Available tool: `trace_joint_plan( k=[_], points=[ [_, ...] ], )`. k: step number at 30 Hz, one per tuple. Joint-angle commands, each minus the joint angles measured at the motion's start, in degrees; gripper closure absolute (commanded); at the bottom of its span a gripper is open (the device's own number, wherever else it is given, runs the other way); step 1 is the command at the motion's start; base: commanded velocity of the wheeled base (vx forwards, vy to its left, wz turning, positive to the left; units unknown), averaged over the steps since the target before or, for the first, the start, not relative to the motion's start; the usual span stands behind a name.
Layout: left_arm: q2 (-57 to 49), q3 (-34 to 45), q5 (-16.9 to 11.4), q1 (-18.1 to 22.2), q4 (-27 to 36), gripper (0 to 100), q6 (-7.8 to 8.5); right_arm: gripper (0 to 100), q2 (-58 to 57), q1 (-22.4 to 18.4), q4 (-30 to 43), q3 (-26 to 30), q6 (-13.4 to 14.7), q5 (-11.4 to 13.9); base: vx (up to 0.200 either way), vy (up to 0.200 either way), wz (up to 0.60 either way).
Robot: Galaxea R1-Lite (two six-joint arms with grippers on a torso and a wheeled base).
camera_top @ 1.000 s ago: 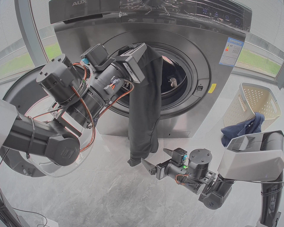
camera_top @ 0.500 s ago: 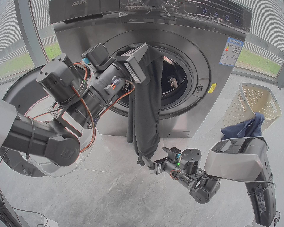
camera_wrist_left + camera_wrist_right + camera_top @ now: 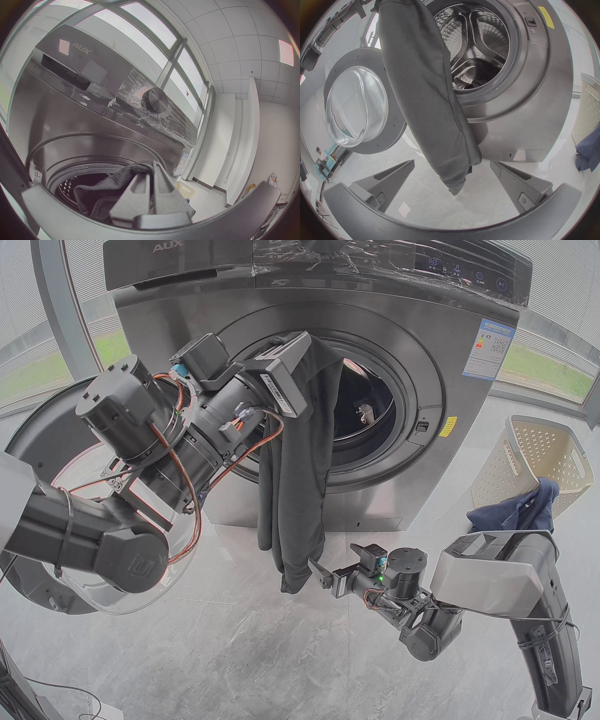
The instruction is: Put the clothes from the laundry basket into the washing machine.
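A dark grey garment (image 3: 300,490) hangs long from my left gripper (image 3: 302,341), which is shut on its top edge at the upper left of the washing machine's drum opening (image 3: 369,415). In the left wrist view the shut fingers (image 3: 147,187) pinch the garment (image 3: 100,190) above the drum. My right gripper (image 3: 337,562) is open, low down beside the garment's hanging end. In the right wrist view that end (image 3: 450,168) hangs between its spread fingers (image 3: 393,178). A navy garment (image 3: 512,512) spills from the upright laundry basket (image 3: 544,452) on the right.
The washing machine (image 3: 400,502) stands straight ahead. Its round glass door (image 3: 37,440) is swung open to the left, behind my left arm. Something small and dark lies in the drum (image 3: 475,84). Bare tiled floor (image 3: 250,652) lies in front.
My right arm has drawn in and its gripper has risen to the garment's lower end. The hanging garment has swung a little left, uncovering more of the drum opening.
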Motion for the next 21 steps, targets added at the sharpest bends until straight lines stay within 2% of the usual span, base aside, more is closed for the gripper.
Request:
trace_joint_plan(
  k=[1, 7, 10, 18, 19, 21],
  points=[
    [0.0, 0.0, 0.0, 0.0, -0.1, 100, -0.05, 0, 3.4, -0.1, 0.1, -4.0, -0.5, 0.7, 0.0, 0.0, 0.0],
    [-0.1, 0.0, 0.0, 0.0, -0.2, 100, 0.03, 0, 5.8, -0.1, 1.3, -8.4, -1.1, 1.1, 0.0, 0.0, 0.0],
    [-0.1, 0.1, 0.0, 0.0, -0.2, 100, 0.03, 0, 7.9, -0.8, 2.7, -13.1, -1.7, 1.7, 0.0, 0.0, 0.0],
    [-0.1, 0.1, 0.1, 0.0, -0.3, 100, 0.03, 0, 10.6, -1.7, 5.0, -19.9, -2.2, 1.9, 0.0, 0.0, 0.0],
    [-0.1, 0.1, 0.1, 0.0, -0.3, 100, 0.03, 100, 10.7, -1.7, 5.1, -20.2, -2.2, 1.9, 0.0, 0.0, 0.0],
    [-0.1, 0.2, 0.1, 0.0, -0.4, 100, 0.03, 100, 11.3, -1.8, 5.4, -21.8, -2.3, 1.9, 0.0, 0.0, 0.0]
  ],
)
